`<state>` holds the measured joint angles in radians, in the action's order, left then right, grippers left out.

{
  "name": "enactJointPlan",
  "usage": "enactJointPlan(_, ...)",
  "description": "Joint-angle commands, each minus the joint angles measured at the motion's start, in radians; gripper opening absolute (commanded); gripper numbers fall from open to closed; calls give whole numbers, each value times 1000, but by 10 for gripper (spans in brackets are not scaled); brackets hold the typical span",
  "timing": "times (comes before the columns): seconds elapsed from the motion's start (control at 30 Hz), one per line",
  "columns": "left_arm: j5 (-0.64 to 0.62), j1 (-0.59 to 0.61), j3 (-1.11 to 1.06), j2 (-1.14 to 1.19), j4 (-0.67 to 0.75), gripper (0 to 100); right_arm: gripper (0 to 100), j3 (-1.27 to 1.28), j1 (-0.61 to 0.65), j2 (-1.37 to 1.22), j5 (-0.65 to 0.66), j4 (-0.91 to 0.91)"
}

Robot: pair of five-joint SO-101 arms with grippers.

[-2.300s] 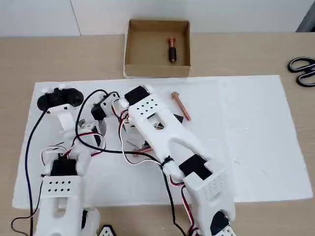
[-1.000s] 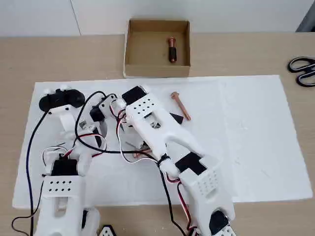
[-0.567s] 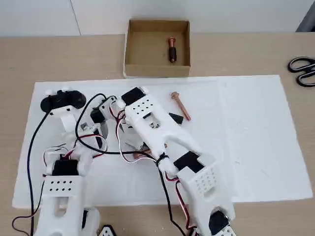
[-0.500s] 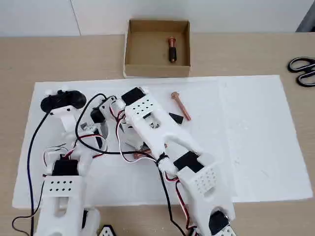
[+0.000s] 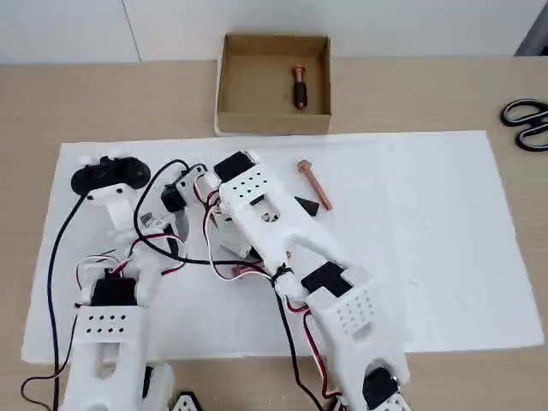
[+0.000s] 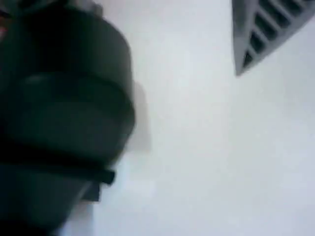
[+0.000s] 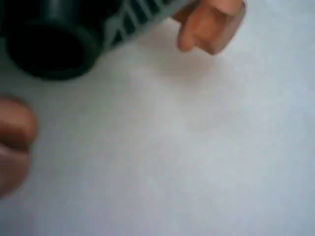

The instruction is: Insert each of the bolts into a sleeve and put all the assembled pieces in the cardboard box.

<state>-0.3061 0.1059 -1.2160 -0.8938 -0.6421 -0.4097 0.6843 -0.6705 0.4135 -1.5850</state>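
Frankly, you can't tell whether your right gripper [image 5: 247, 247] is wide or clamped; it hangs low over the mat [image 5: 428, 223], close to a black sleeve [image 7: 49, 39] and seemingly a copper bolt [image 7: 211, 22], placed for mating them. One assembled piece [image 5: 299, 86] lies in the cardboard box [image 5: 221, 86].

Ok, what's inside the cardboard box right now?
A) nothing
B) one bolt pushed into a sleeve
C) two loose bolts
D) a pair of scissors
B: a single bolt in its sleeve lies on the floor of the cardboard box.
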Motion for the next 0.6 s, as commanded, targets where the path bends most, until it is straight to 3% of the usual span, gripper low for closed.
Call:
enactJointPlan(0.0, -6, 8, 28, -15, 31, 174, 20, -3, -19, -48, 17, -19)
enactJointPlan(0.3, -6, 8, 28, -18, 31, 174, 20, -149, -47, -38, 23, -94)
enactJointPlan(0.57, -6, 8, 28, -18, 31, 174, 20, -149, -62, 130, 21, -111)
